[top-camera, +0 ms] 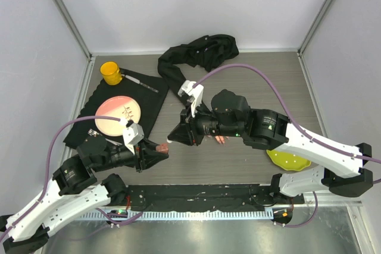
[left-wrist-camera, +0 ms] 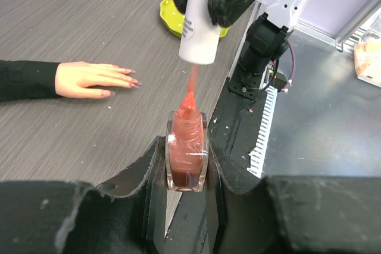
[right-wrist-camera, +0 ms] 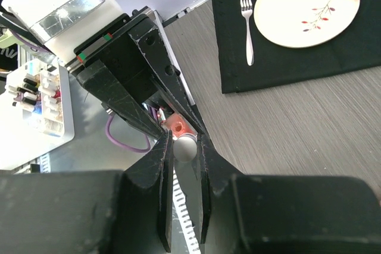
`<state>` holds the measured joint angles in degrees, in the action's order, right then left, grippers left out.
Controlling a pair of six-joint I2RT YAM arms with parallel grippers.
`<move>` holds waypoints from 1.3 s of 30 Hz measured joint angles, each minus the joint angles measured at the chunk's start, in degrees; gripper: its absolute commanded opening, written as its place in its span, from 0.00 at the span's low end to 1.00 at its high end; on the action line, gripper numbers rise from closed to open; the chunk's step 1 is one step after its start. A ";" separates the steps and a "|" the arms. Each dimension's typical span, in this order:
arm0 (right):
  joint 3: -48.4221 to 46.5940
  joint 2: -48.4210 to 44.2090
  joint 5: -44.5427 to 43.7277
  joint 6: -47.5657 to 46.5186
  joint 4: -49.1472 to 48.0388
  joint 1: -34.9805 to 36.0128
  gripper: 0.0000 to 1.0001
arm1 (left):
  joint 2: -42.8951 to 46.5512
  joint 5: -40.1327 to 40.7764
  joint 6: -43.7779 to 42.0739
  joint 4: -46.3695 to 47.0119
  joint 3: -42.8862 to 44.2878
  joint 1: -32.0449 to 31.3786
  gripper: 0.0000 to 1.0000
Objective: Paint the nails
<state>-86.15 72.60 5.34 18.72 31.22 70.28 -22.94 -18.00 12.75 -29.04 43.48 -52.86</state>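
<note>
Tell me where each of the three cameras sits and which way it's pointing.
Top external: above and behind the bases, looking down at the table; the left arm and right arm show.
Left wrist: on the left arm, looking along the left tool at the polish bottle it grips, mannequin hand beyond.
Right wrist: on the right arm, looking past the right tool and its white cap, plate beyond.
Shared: both wrist views show bottle and cap.

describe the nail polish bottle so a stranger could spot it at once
On the grey table, find the left claw near the front edge. It clamps a small square glass bottle of pinkish-red polish. What marks it out: its cap is off, and a white-capped brush hangs over its neck in the right claw.
</note>
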 measured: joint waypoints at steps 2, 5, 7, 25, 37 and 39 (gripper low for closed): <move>0.11 -0.57 -0.35 -0.11 0.42 0.00 0.01 | -0.02 0.00 0.00 0.00 0.00 0.00 0.00; 0.37 -1.27 -0.94 -0.15 0.57 0.00 0.01 | 0.00 0.00 0.00 0.00 0.00 0.00 0.00; 0.79 -1.88 -1.92 -0.17 0.59 0.00 0.01 | -0.02 0.02 0.00 0.00 0.00 0.00 0.00; 38.84 -11.56 -32.79 -0.26 -7.02 -10.60 0.01 | 1.81 12.81 0.11 -0.09 0.00 0.00 0.00; 46.58 -4.09 -32.87 -7.74 -25.44 -11.52 0.01 | -6.88 20.87 -0.37 2.51 9.25 0.00 0.00; 46.88 -3.06 -32.70 -8.33 -27.15 -11.52 0.01 | -7.50 21.64 -1.33 2.73 9.09 0.00 0.00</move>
<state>-39.27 69.54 -27.35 10.39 4.08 58.76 -30.44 3.64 11.42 -26.30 52.58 -52.86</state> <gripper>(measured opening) 0.204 0.293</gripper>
